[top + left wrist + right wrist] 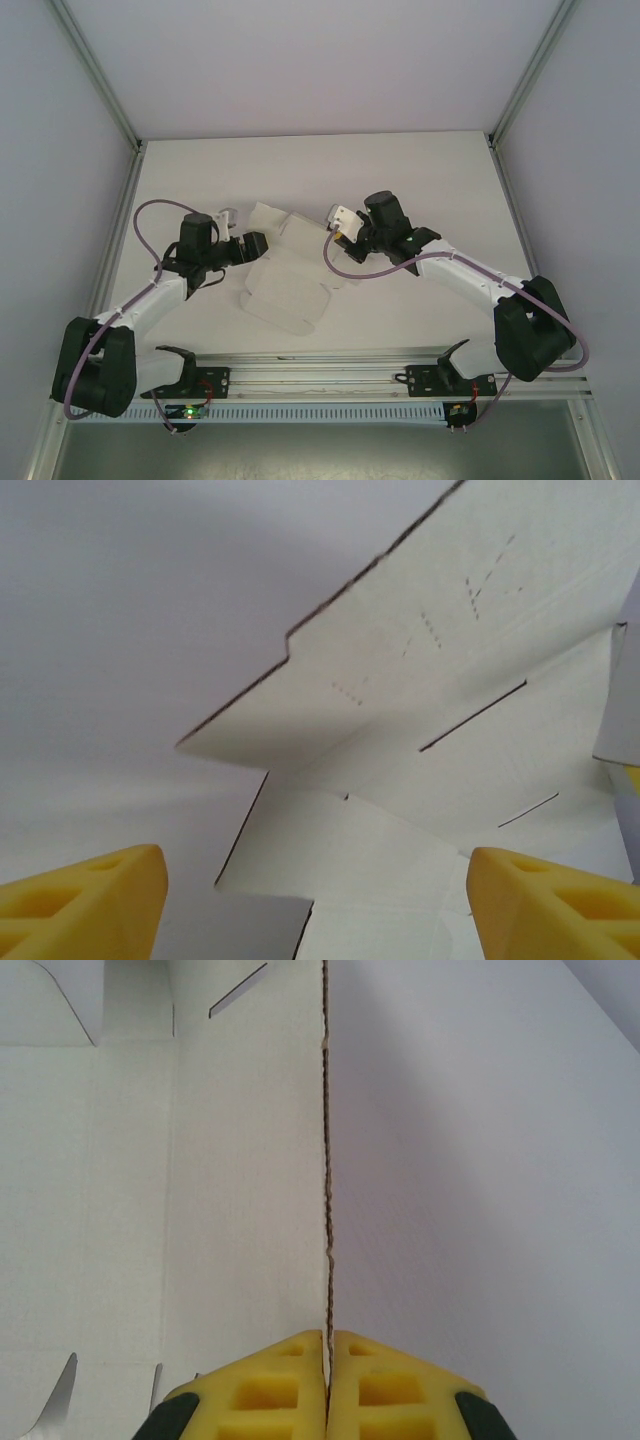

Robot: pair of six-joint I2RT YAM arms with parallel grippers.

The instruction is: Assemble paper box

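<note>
The paper box [290,270] is a white die-cut card sheet with flaps and slits, partly folded and lying mid-table between the two arms. My right gripper [328,1345] is shut on the edge of one upright panel [250,1160]; the card's edge runs straight up from between its yellow pads [270,1385]. In the top view that gripper [338,232] holds the sheet's right side. My left gripper [315,905] is open, its yellow fingers [90,900] far apart, with a flap of the sheet [400,740] in front of them and between them. From above it [258,246] sits at the sheet's left edge.
The white table [420,170] is fenced by aluminium frame posts [100,80] and pale walls. A rail with the arm bases [320,375] runs along the near edge. Purple cables [150,215] loop beside each arm.
</note>
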